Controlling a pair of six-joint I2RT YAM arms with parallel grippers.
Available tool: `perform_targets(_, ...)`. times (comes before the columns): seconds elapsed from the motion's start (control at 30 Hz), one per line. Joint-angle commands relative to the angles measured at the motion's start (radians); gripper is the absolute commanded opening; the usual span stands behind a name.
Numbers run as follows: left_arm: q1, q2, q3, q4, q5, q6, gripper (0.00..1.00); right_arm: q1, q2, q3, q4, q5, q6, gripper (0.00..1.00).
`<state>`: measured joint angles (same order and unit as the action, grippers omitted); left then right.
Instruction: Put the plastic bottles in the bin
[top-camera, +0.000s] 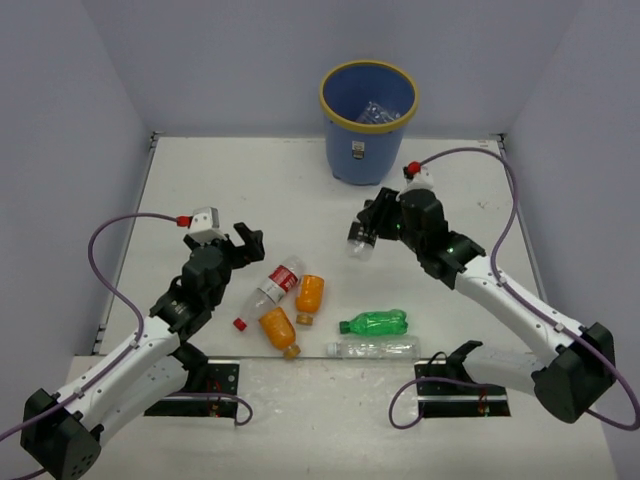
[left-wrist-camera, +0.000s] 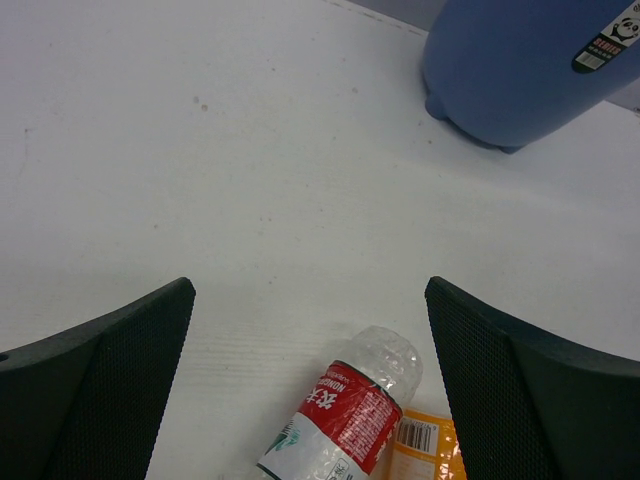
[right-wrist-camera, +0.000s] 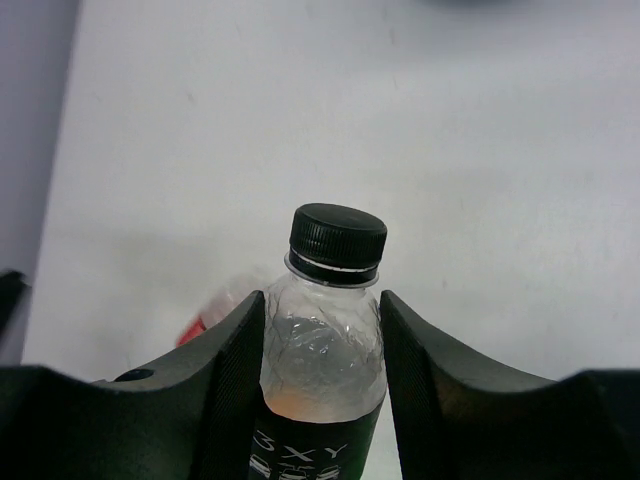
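The blue bin (top-camera: 350, 145) with a yellow rim stands at the back; a clear bottle (top-camera: 378, 113) lies inside it. My right gripper (top-camera: 372, 228) is shut on a black-labelled bottle (top-camera: 358, 243), held above the table; in the right wrist view the gripper (right-wrist-camera: 322, 335) clamps the bottle (right-wrist-camera: 337, 240) below its black cap. My left gripper (top-camera: 246, 243) is open and empty, just behind a red-labelled bottle (top-camera: 277, 285), which also shows in the left wrist view (left-wrist-camera: 350, 415) between the jaws (left-wrist-camera: 308, 300). Two orange bottles (top-camera: 310, 294) (top-camera: 278, 328), a green one (top-camera: 375, 322) and a clear one (top-camera: 375, 348) lie nearby.
The red-labelled bottle's red cap (top-camera: 240, 323), still on it, lies left of the orange bottles. The bin's blue wall (left-wrist-camera: 520, 70) shows at the top right of the left wrist view. Walls close the table on three sides.
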<state>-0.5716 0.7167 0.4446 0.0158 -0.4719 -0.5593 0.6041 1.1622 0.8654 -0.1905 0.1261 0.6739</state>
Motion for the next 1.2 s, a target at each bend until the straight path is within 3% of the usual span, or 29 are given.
perform_targets(0.0,0.003,0.012,-0.009,0.024,-0.046,-0.02,1.0,0.005,-0.02,0.264,-0.009,0.267,-0.176,0.0)
perform_targets(0.2,0.001,0.025,-0.011,0.043,-0.045,-0.03,1.0,-0.019,0.131,0.604,0.102,0.413,-0.397,0.0)
perform_targets(0.43,0.003,0.045,-0.017,0.072,-0.056,-0.021,1.0,-0.112,0.57,1.188,0.162,0.523,-0.572,0.0)
perform_targets(0.5,0.003,0.053,-0.011,0.072,-0.056,-0.015,1.0,-0.125,0.659,1.278,0.182,0.567,-0.584,0.0)
perform_targets(0.63,0.004,0.065,-0.001,0.071,-0.045,-0.008,1.0,-0.152,0.873,1.406,0.384,0.613,-0.706,0.0)
perform_targets(0.8,0.004,0.073,-0.001,0.076,-0.047,-0.004,1.0,-0.179,1.044,1.526,0.453,0.579,-0.726,0.0)
perform_targets(1.0,0.003,0.088,0.0,0.082,-0.045,-0.005,1.0,-0.193,1.071,1.447,0.417,0.538,-0.685,0.29)
perform_targets(1.07,0.004,0.096,0.002,0.081,-0.036,-0.005,1.0,-0.197,1.062,1.431,0.383,0.511,-0.648,0.48)
perform_targets(1.13,0.004,0.104,0.008,0.075,-0.027,-0.004,1.0,-0.199,1.052,1.438,0.344,0.48,-0.619,0.8)
perform_targets(1.17,0.003,0.107,0.014,0.069,-0.022,-0.004,1.0,-0.199,1.044,1.452,0.316,0.467,-0.613,0.87)
